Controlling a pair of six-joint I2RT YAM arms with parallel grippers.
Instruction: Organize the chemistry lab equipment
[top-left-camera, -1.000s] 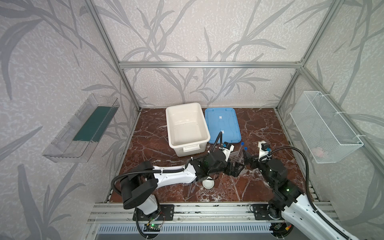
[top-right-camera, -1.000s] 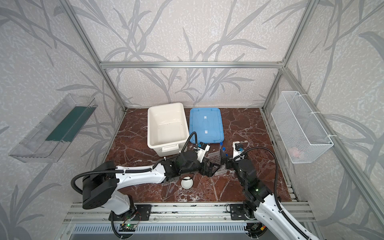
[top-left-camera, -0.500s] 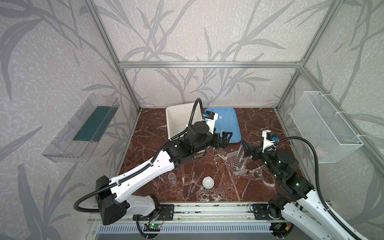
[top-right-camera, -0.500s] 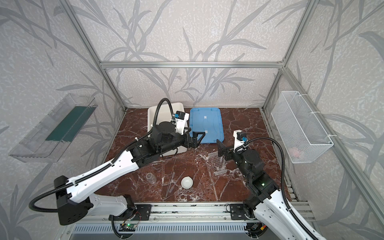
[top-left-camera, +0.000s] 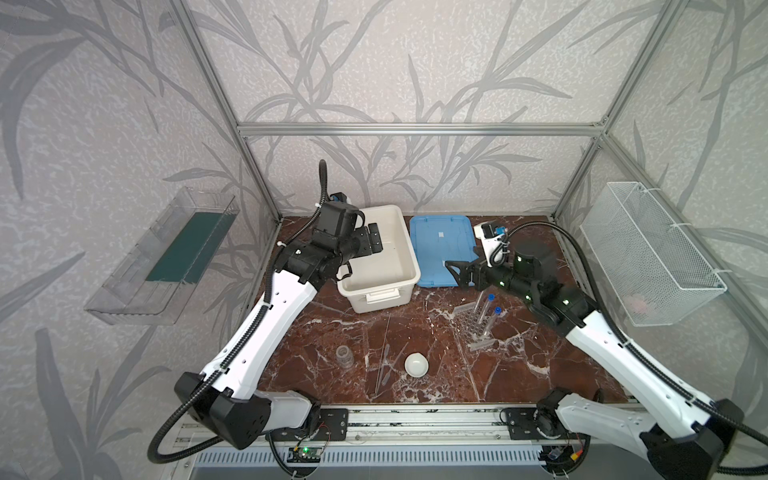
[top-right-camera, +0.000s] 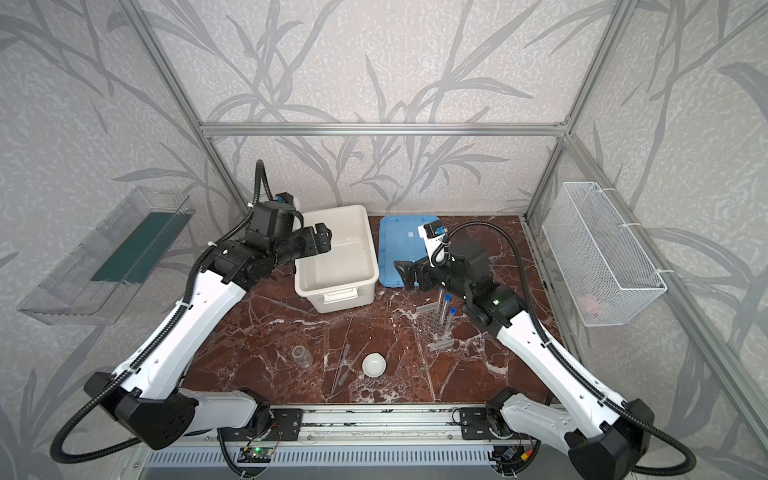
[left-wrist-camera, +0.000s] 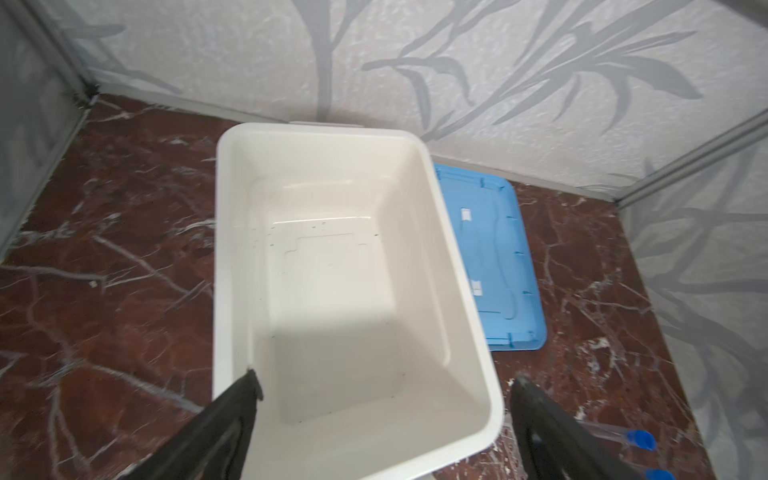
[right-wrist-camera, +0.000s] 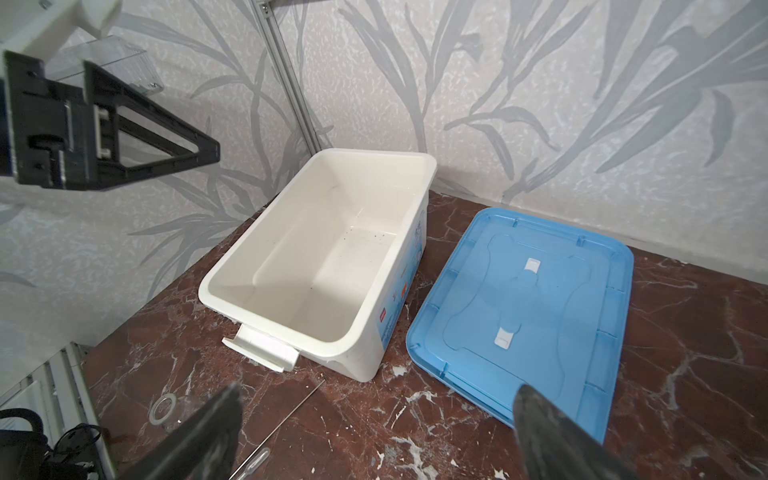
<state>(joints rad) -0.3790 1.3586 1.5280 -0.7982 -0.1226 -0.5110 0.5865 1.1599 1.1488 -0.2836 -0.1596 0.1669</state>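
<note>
My left gripper (top-left-camera: 375, 240) hangs over the white tub (top-left-camera: 376, 297), jaws spread wide with nothing between them. Toward the front of the marble lie the small clear jar (top-left-camera: 344, 356), the thin glass rod (top-left-camera: 386, 332), the pipette (top-left-camera: 385, 370) and the round white dish (top-left-camera: 416, 365). My right gripper (top-left-camera: 454, 274) hovers at the blue lid's (top-left-camera: 436, 245) near edge, likewise wide and empty. Just beside it, the honeycomb rack (top-left-camera: 469, 322) holds two leaning blue-capped test tubes (top-left-camera: 491, 298).

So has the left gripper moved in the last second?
Yes. The left gripper has swung back from near the small white dish at the front, and now hangs over the white tub.
</note>
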